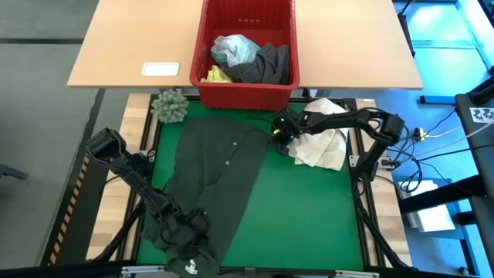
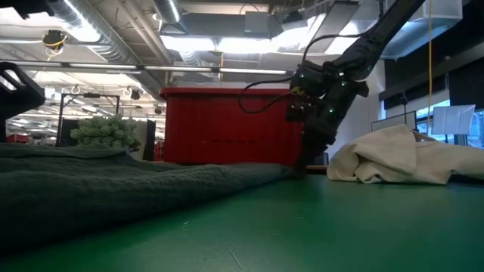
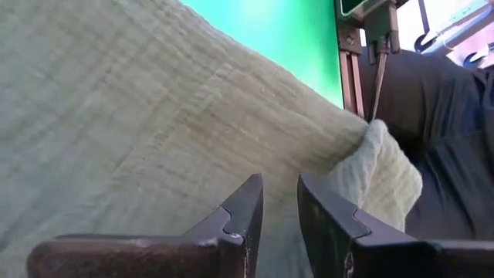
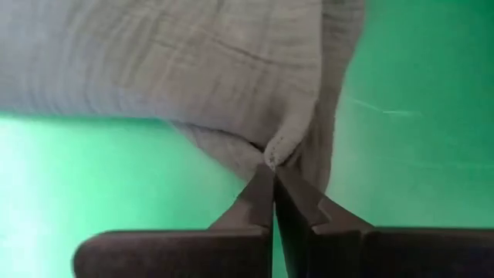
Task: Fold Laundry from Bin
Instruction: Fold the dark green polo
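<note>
Shirt first: you can see the dark green-black button shirt lying spread on the green mat, running from just in front of the red bin down to the near left corner.

Your right gripper is down at the shirt's far right corner, just beside the cream-white cloth bundle. Its fingers are pressed tight together, and a small fold of the shirt's edge is pinched between their tips. From table height you see that gripper low on the mat, right in front of the bin.

Your left gripper sits on the shirt's near end by the table's front edge. Its fingers stand a little apart, with the cloth right at their tips. You cannot tell whether they really hold the cloth.

The bin stands at the edge of the wooden table behind the mat. Inside it lie a grey garment, a light turquoise-blue one and a bright yellow one. A small green spiky ball rests near the bin's left corner.
</note>
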{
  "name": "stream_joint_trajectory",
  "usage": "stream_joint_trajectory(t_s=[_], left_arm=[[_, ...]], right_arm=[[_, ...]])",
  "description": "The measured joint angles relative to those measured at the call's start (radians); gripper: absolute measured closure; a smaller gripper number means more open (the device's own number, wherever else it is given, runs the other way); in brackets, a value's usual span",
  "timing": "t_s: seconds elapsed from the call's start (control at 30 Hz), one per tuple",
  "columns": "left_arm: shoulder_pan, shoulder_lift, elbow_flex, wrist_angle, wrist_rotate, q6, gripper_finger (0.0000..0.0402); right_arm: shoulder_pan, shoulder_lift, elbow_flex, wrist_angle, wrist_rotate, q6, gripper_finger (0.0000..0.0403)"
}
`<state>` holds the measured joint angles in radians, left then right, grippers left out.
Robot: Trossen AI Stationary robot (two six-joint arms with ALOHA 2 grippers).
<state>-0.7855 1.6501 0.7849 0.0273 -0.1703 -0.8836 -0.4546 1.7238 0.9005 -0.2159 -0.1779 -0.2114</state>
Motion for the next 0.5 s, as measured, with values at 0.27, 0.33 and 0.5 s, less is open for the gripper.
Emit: stream_joint_trajectory(t_s=[0.27,0.33,0.5], left_arm=[[-0.017,0.0,0.0,-0.083,0.008,-0.056,0.0324],[-0.017,0.0,0.0,-0.102,0.015,-0.073,0.0324],[-0.017,0.0,0.0,-0.121,0.023,-0.083,0.0324]], right_arm=[[0.044,-0.09,0.0,-0.103,0.223,-0.112,0.0401],[0.062,-0.125,0.0,-0.108,0.262,-0.147,0.0401],[0.111,-0.175,0.0,-0.125,0.355,-0.243,0.0401]])
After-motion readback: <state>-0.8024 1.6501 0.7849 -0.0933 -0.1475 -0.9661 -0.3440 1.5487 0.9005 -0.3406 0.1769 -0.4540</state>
